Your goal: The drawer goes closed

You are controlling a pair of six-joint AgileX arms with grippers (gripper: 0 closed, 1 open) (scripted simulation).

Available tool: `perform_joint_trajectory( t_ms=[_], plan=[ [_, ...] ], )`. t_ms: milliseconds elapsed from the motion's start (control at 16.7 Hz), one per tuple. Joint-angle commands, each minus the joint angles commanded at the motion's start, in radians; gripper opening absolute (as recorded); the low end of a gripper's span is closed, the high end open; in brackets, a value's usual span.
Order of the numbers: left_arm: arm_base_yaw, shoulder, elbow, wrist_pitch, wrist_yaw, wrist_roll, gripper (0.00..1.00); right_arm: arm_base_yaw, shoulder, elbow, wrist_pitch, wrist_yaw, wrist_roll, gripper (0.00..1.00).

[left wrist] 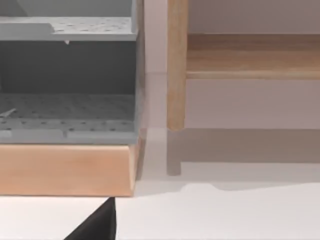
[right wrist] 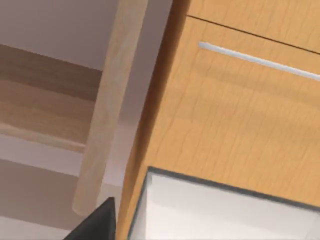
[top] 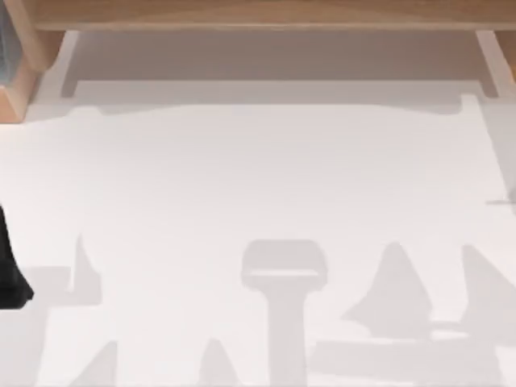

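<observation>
- Drawer (top: pixel 274 58): wide, shallow white tray with thin side walls and pale grey-beige floor, drawn out from the light wooden cabinet (top: pixel 266 14) at the right.
- Long axis runs left-right; open front faces the arms.
- Left tool (left wrist: pixel 97 225), right tool (right wrist: pixel 97 222): dark tips only, spread or pressed together I cannot tell.

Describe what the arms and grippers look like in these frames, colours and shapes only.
Little of them is in frame. The left arm appears as a plain black, tapering shape at the top view's left edge. Each wrist view has a matte black wedge at its lower edge, part of the left gripper and the right gripper. No cables, markings or finger detail can be made out.
</observation>
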Motion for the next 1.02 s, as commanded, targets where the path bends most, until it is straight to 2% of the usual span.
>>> perform_joint_trajectory(
  t_ms=[720, 1020],
  plan=[
    [0.0, 0.0, 0.0, 0.0, 0.0, 0.0, 1.0, -0.267, 0.661, 0.03, 0.597, -0.238, -0.918, 1.0],
    [0.0, 0.0, 0.0, 0.0, 0.0, 0.0, 1.0, -0.331, 0.873, 0.07, 0.778, -0.319, -1.217, 1.0]
  ],
)
